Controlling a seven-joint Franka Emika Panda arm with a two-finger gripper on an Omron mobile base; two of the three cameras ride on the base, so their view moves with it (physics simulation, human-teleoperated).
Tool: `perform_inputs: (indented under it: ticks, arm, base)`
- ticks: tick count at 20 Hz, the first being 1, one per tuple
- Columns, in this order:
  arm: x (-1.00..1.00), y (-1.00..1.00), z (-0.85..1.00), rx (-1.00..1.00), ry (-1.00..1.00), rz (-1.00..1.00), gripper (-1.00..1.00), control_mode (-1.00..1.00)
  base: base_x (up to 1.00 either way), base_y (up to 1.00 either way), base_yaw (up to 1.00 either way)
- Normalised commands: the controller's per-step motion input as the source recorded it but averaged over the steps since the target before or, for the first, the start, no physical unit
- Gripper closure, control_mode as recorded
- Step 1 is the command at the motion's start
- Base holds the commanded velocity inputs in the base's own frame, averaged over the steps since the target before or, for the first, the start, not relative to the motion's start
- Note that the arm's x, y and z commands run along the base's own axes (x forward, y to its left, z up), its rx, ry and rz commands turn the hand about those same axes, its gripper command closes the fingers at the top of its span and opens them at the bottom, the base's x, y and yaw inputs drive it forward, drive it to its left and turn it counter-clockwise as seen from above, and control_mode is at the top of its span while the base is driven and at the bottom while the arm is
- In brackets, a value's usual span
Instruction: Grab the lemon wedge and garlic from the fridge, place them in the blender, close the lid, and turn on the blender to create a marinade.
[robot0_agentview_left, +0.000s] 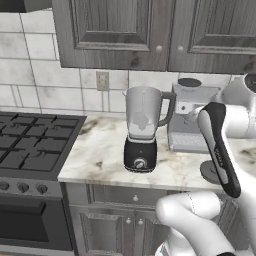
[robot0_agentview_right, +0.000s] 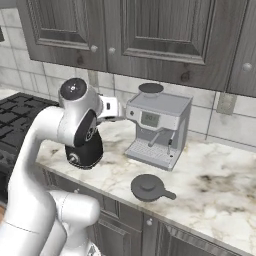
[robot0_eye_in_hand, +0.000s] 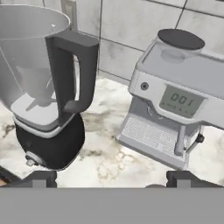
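Left base view: blender (robot0_agentview_left: 141, 131) upright on marble tabletop (robot0_agentview_left: 105, 150), near front edge, jar uncovered; stove (robot0_agentview_left: 30, 145) to left, coffee machine (robot0_agentview_left: 192, 120) just beside on right; lid (robot0_agentview_left: 210, 171) partly hidden behind arm.

Right base view: lid (robot0_agentview_right: 148, 187) flat on tabletop (robot0_agentview_right: 215, 190) before coffee machine (robot0_agentview_right: 157, 130), apart from it; bare marble to right; blender base (robot0_agentview_right: 85, 152) behind arm.

Hand view: claw (robot0_eye_in_hand: 111, 177) wide open, empty, fingertips (robot0_eye_in_hand: 41, 177) low; blender (robot0_eye_in_hand: 48, 87) ahead to left, coffee machine (robot0_eye_in_hand: 175, 96) to right, bare marble between.
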Motion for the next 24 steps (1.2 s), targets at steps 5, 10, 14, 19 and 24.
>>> perform_inputs:
  ticks: [5, 10, 14, 19, 24]
  arm:
    - [-0.11, -0.85, -0.15, -0.1, 0.04, 0.4, -1.0, -1.0]
    - [-0.35, -0.71, -0.33, -0.19, 0.11, 0.31, -1.0, -1.0]
    - [-0.34, -0.71, -0.67, -0.17, 0.06, 0.2, -1.0, -1.0]
    - [-0.04, -0.53, -0.87, -0.23, 0.17, 0.27, -1.0, -1.0]
    - [-0.01, -0.49, -0.83, -0.16, 0.04, 0.28, -1.0, -1.0]
  base:
    - [0.0, 0.0, 0.0]
    - [0.0, 0.0, 0.0]
    - [0.0, 0.0, 0.0]
    - [0.0, 0.0, 0.0]
    - [0.0, 0.0, 0.0]
